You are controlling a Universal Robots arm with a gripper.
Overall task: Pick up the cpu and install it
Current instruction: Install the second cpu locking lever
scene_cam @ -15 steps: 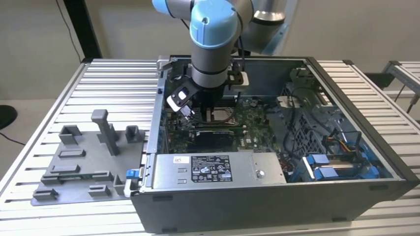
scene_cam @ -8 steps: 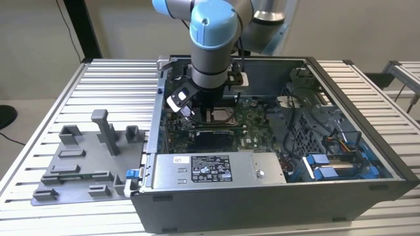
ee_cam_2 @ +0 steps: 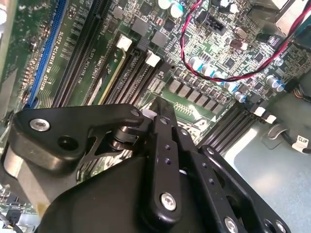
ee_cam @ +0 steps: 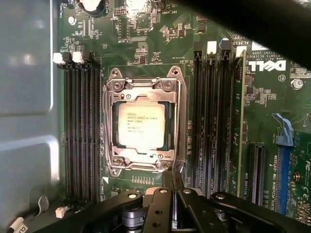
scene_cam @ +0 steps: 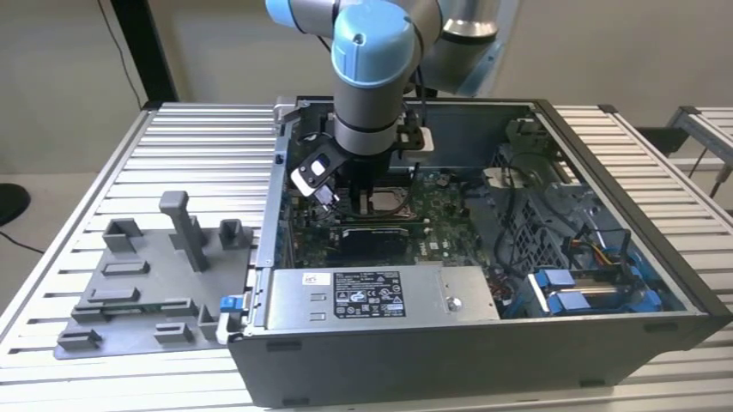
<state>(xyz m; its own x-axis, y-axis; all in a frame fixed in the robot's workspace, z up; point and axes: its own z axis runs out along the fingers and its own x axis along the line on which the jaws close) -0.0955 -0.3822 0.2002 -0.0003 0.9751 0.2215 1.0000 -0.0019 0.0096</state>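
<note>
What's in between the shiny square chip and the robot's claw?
In the first wrist view, the metal socket frame edge and a short strip of green motherboard lie between the cpu and the claw. The cpu sits inside that frame.

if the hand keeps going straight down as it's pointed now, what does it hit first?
Most likely the motherboard right at the edge of the socket frame, beside the cpu seated in it. The hand hangs just off the frame; depth is unclear.

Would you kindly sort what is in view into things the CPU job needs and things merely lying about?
Job:
cpu, lying in the socket
gripper, near the socket
motherboard

Lying about:
power supply box
grey fixture on the table
red and black wires
</note>
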